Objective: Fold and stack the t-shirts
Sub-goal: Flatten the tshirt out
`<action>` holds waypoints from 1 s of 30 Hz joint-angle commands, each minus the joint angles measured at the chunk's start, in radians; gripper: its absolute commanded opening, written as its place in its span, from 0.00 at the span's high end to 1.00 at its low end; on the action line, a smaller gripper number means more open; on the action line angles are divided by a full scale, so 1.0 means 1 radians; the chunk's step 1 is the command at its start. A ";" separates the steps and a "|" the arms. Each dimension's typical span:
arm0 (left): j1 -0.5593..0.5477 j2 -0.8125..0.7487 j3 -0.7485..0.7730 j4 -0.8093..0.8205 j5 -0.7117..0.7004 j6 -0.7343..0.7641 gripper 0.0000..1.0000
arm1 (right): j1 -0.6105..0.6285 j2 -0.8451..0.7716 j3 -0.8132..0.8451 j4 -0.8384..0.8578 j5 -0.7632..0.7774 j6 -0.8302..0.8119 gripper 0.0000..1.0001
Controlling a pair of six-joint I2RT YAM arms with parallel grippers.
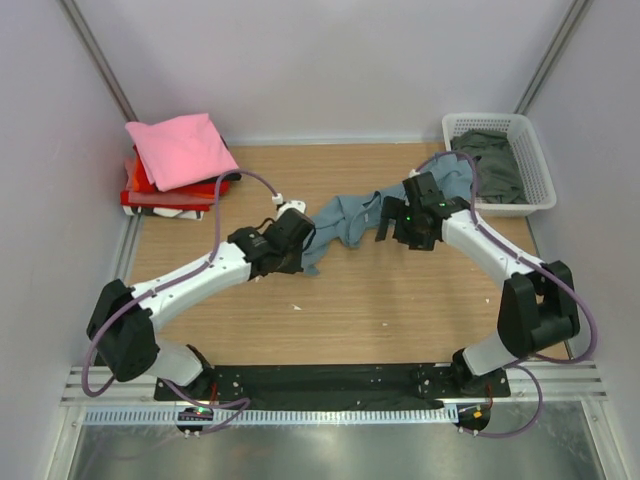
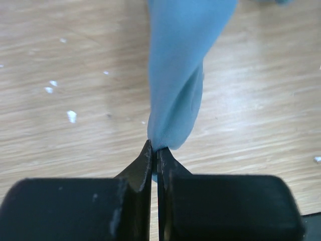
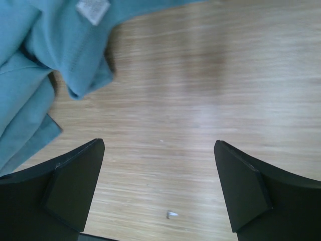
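The slate-blue t-shirt [image 1: 345,215], stretched from centre frame toward the upper right, is pinched at its lower-left end by the left gripper [image 2: 155,150], while the right gripper [image 3: 159,145] is held spread, with cloth at the upper left of its wrist view.

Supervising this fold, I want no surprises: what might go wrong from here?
1. The left gripper pinches only a thin twisted tip of the slate-blue shirt; it may slip out under a pull.
2. The right gripper is open over bare table, so the bunched shirt may stay twisted.
3. The shirt's far end lies by the basket; dragging might snag it.
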 commanded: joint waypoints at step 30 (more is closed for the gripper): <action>0.254 -0.273 0.013 -0.186 0.085 0.125 1.00 | 0.235 0.309 0.433 -0.023 0.178 0.032 0.99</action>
